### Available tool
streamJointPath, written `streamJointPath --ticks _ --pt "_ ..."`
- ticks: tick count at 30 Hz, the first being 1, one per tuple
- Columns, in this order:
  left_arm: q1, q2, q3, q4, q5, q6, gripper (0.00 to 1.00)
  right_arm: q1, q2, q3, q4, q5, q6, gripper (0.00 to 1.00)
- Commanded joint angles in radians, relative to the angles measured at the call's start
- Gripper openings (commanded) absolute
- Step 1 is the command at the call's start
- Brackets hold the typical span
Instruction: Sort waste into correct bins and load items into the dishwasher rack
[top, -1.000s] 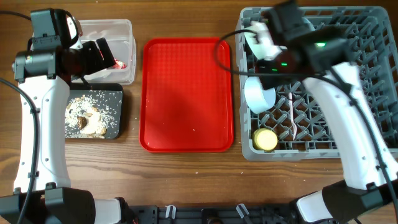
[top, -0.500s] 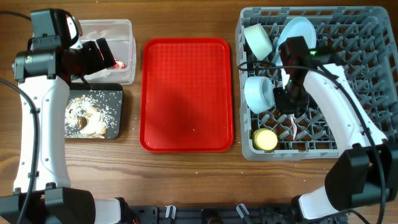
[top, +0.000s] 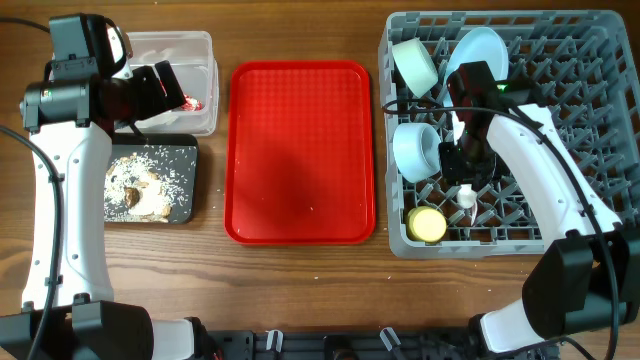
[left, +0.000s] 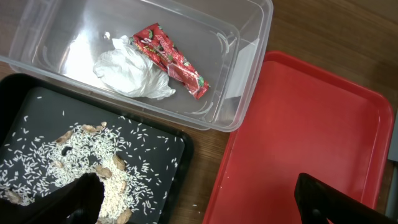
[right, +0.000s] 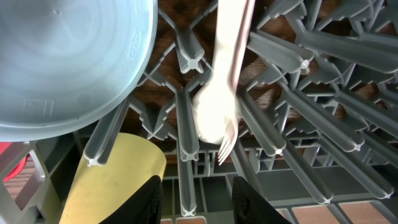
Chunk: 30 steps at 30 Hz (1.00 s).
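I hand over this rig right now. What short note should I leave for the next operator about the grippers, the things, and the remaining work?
Left gripper: open, empty, above the clear tub.
Right gripper: open, empty, low in the rack above the fork and spoon.
Done: wrapper and napkin in the tub; rice crumbs in the black tray; plate, pale green bowl, light blue bowl, yellow cup and cutlery in the rack.
To do: seemingly nothing to sort; just lift both arms clear.
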Motion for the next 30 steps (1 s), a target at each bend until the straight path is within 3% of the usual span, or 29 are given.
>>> streamJointPath --ticks 1,4,10,11,12,18,23,30 --pt "0.003 0.002 0.006 0.003 -0.013 0.012 1.0 0.002 -0.045 0.058 -0.013 -0.025 0.019 0.38" --pt "0.003 0.002 0.006 0.003 -0.013 0.012 1.0 0.002 -0.11 0.142 -0.048 -0.039 0.009 0.4" --pt "0.003 0.002 0.006 0.003 -0.013 0.012 1.0 0.002 -0.271 0.342 -0.105 -0.282 -0.091 0.46" --pt "0.003 0.002 0.006 0.003 -0.013 0.012 1.0 0.002 -0.3 0.372 -0.111 -0.334 -0.073 0.65" --pt "0.003 0.002 0.006 0.003 -0.013 0.012 1.0 0.002 -0.322 0.388 -0.109 -0.368 -0.057 1.0" --pt "0.003 0.002 0.006 0.003 -0.013 0.012 1.0 0.002 -0.481 0.412 -0.091 -0.441 0.135 1.0" --pt "0.003 0.002 0.006 0.003 -0.013 0.012 1.0 0.002 -0.562 0.412 -0.105 -0.367 -0.021 1.0" --pt "0.003 0.002 0.006 0.003 -0.013 0.012 1.0 0.002 -0.624 0.393 -0.097 -0.195 0.029 1.0"
